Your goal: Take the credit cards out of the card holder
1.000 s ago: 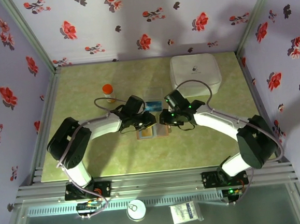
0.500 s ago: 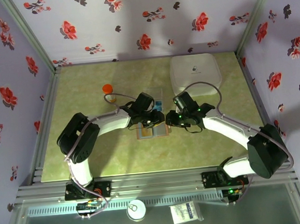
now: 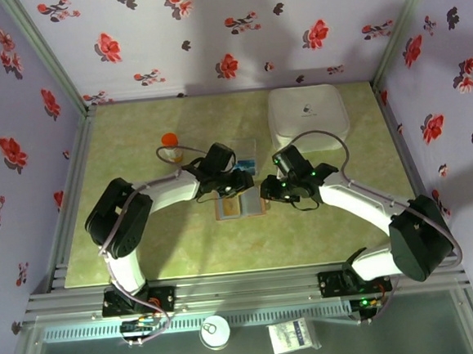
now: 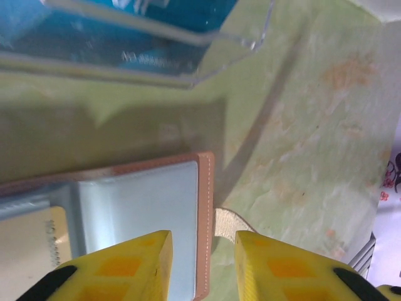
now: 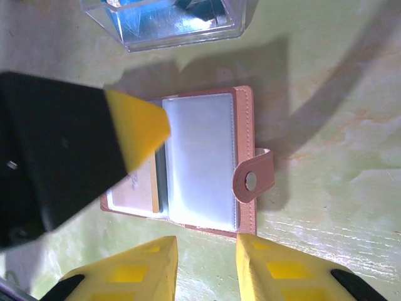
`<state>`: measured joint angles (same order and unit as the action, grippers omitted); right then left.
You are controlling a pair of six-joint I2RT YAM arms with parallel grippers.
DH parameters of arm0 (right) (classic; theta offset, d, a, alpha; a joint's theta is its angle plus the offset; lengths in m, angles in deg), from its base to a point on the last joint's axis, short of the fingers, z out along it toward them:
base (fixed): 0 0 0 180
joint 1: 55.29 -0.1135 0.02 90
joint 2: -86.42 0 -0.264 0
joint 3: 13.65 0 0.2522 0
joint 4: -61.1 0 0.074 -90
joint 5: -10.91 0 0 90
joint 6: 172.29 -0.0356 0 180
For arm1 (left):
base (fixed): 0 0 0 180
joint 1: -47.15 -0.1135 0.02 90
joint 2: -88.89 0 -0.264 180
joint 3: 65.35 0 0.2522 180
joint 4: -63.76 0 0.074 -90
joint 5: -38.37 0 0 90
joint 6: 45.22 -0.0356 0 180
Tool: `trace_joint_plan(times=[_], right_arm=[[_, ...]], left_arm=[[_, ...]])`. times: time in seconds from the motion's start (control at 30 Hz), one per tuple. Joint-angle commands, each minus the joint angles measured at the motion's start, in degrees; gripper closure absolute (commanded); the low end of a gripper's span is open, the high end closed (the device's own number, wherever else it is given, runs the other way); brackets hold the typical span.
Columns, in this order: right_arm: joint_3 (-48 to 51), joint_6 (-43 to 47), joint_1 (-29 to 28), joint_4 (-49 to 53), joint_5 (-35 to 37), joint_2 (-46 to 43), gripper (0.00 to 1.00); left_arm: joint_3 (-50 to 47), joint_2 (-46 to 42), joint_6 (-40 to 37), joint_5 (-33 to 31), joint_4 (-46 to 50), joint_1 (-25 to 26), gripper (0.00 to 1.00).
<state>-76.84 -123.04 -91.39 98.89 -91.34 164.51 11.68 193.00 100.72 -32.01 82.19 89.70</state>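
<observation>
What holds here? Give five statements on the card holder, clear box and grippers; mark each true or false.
1. The card holder lies open on the table. True.
2. The clear box holds something blue. True.
3. The right gripper clamps the snap tab. False: its fingers stand apart, the tab free.
4. The left gripper holds a card. False: open, with the holder's tan rim between its fingers.
5. The white box rests on the holder. False: it stands apart.
</observation>
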Motion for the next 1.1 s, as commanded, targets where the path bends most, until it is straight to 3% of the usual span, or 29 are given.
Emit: trace_joint_plan(times=[0.0, 0.47, 1.07], right_arm=[[-2.3, -0.7, 0.1, 3.0, -1.0, 0.6, 0.70], [-7.8, -0.1, -1.2, 9.6, -0.8, 0.1, 0.70], [-6.9, -2.2, -3.5, 7.3, -0.1, 1.0, 0.70]], left_arm=[[0.5, -2.6, -3.3, 1.4, -1.1, -0.9, 0.68], [6.1, -1.1, -8.5, 12.2, 0.9, -1.1, 0.63], [1.6, -7.1, -11.2, 9.0, 3.4, -2.3, 0.61]])
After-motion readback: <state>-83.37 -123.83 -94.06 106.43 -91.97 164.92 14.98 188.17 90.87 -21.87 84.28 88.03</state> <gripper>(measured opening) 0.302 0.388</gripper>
